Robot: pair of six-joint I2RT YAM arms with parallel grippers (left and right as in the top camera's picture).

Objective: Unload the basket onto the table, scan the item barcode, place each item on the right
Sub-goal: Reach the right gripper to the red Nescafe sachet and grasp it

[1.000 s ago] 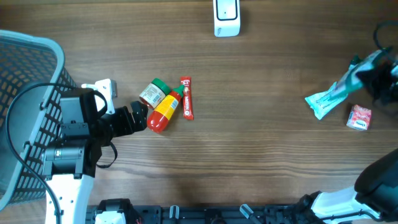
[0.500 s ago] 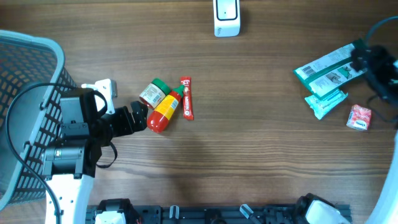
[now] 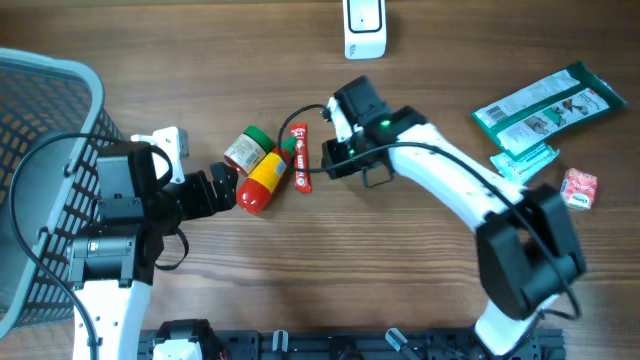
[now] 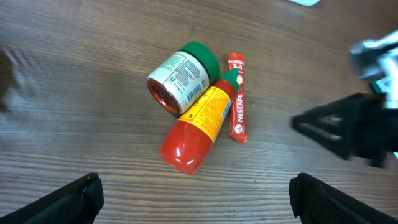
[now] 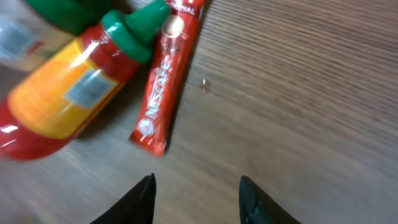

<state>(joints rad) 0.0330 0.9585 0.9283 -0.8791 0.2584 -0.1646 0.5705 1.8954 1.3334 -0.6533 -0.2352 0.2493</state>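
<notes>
from overhead: coffee stick (image 3: 299,157) flat on the bench (image 3: 400,280), touching the right side of the sauce bottle (image 3: 262,178) at its cap. right pincer (image 3: 322,158) just right of the stick. scanner (image 3: 364,28) well beyond the bottle, up and right.

from the left wrist: left pincer (image 4: 199,202) spread wide, empty, short of the bottle.

from the right wrist: right pincer spread, only bare wood between its fingers (image 5: 144,198), stick just ahead. likely closing in on the stick. square the jaws across its narrow width, descend clear of the bottle's cap, pinch lightly. barcode not visible.
</notes>
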